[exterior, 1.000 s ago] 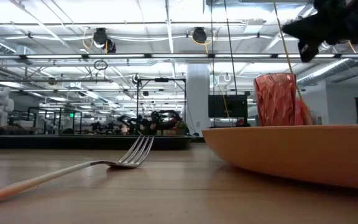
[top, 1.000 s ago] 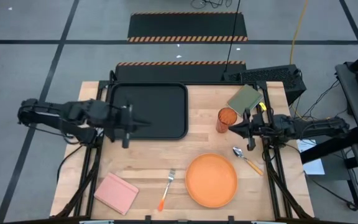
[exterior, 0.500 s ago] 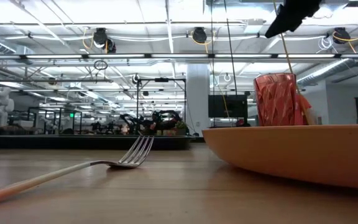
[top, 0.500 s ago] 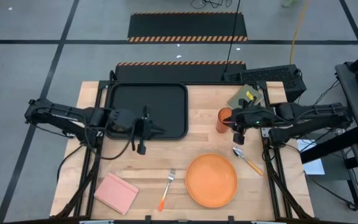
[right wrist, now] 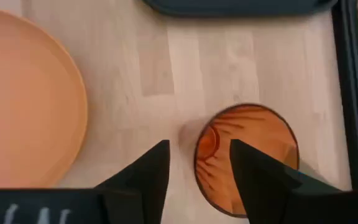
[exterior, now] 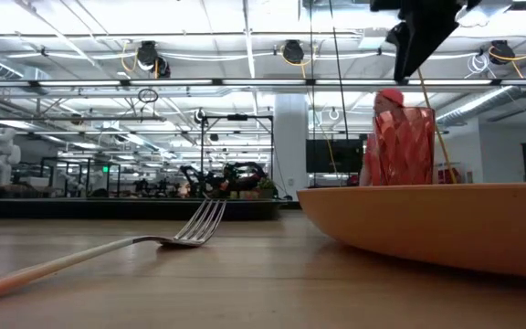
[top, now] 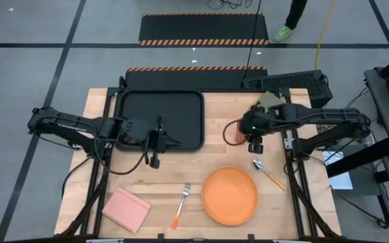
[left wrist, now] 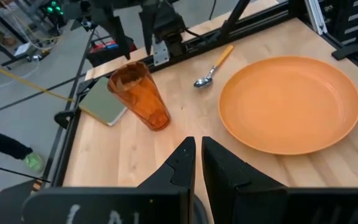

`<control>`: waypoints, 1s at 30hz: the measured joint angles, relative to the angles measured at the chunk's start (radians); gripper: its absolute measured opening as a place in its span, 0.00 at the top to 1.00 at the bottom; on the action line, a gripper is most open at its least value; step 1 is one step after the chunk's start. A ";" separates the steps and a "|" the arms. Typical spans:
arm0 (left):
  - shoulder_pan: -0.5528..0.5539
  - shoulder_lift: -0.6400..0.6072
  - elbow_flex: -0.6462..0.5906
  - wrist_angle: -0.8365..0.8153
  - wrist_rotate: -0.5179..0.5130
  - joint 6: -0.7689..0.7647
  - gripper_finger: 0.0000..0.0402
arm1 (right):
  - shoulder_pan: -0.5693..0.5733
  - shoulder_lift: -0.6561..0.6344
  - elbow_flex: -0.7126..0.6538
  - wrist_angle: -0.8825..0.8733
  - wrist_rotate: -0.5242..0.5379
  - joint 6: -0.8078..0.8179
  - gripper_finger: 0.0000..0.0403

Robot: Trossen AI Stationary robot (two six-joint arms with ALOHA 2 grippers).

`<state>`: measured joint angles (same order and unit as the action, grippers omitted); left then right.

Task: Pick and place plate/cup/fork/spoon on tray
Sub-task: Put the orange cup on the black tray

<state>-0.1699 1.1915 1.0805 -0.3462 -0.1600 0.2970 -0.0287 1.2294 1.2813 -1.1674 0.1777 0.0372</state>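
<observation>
Tableware lay untouched across the near half of the table (top: 147, 175): the fork (top: 182, 204) at the front edge, the plate (top: 229, 196) just beside it, and the spoon (top: 268, 173) off the plate's right rim, all resting on bare wood. Farther back, the cup (top: 234, 133) stood upright on the table, well to the right of the tray (top: 161, 120). The right gripper (right wrist: 197, 163) hung directly above the cup, its jaws parted and straddling the near part of the rim without closing on it. The left gripper (left wrist: 197, 160) hovered over the tray's near edge with its jaws nearly together, holding nothing. At the far side, the tray itself showed no tableware. By this view nothing had been placed yet; all four items remained to be moved, and the cup looked like the first one in hand.
</observation>
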 joint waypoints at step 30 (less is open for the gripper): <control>0.000 0.000 0.000 0.018 0.000 0.009 0.92 | -0.104 0.024 -0.219 0.056 -0.101 -0.158 0.96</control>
<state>-0.1696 1.1912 1.0805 -0.3284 -0.1600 0.3061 -0.1329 1.2537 1.0622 -1.1112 0.0766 -0.1212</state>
